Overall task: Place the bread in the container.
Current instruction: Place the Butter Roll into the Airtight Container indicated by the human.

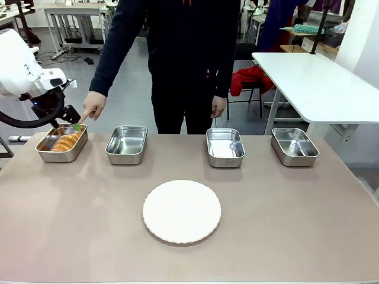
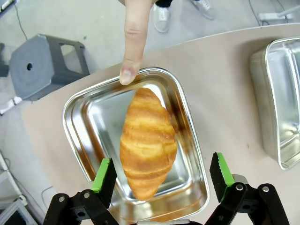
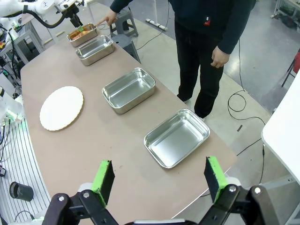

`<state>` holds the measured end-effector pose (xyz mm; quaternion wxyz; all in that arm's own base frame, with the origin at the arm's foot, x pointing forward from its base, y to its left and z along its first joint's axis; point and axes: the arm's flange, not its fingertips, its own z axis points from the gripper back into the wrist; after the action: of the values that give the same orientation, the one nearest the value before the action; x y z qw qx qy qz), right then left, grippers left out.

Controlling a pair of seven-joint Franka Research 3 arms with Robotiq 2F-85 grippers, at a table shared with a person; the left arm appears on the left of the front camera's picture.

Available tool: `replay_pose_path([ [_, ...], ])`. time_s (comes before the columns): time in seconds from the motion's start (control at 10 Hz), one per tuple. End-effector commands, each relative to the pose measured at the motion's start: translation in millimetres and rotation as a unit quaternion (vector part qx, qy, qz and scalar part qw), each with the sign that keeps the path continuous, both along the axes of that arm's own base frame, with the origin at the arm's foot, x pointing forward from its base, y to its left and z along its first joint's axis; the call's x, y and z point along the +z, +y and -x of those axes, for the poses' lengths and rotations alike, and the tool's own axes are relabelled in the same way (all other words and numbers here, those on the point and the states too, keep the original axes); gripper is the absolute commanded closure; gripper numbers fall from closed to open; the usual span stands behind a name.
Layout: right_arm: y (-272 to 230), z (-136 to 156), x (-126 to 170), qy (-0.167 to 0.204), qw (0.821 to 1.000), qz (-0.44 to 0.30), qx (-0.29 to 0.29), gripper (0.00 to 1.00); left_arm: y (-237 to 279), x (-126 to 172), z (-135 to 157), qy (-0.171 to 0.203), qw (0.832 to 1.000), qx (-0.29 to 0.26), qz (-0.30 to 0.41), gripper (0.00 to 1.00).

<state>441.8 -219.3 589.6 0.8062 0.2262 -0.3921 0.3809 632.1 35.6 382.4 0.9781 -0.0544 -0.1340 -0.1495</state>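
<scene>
The left gripper (image 2: pixel 159 176) is seen with jaws spread wide, holding nothing, above the bread (image 2: pixel 146 143). The bread is lodged in the container (image 2: pixel 192 140) at the desk's far left corner. The right gripper (image 3: pixel 159 177) is likewise spread wide, empty.

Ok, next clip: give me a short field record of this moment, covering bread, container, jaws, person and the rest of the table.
bread: croissant lying loose inside the container
container: leftmost steel tray of four in a row
left gripper: jaws open, above the tray, either side of the croissant, not gripping
right gripper: jaws open, empty, high over the table's right end
person: finger pointing at the tray's far rim
other trays: three, empty
plate: white, empty, centre front
</scene>
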Motion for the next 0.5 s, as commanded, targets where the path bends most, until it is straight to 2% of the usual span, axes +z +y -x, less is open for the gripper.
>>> replay_pose_path([
  [0.0, 1.0, -0.3, 2.2, -0.006, 1.0, -0.003, 0.001, 0.0, 0.5, -0.3, 0.4, 0.003, 1.0, -0.002, -0.002, 0.0],
  [0.4, 1.0, -0.3, 2.2, -0.006, 1.0, -0.003, 0.001, 0.0, 0.0, 0.0, 0.0, 0.0, 1.0, 0.0, 0.0, 0.0],
])
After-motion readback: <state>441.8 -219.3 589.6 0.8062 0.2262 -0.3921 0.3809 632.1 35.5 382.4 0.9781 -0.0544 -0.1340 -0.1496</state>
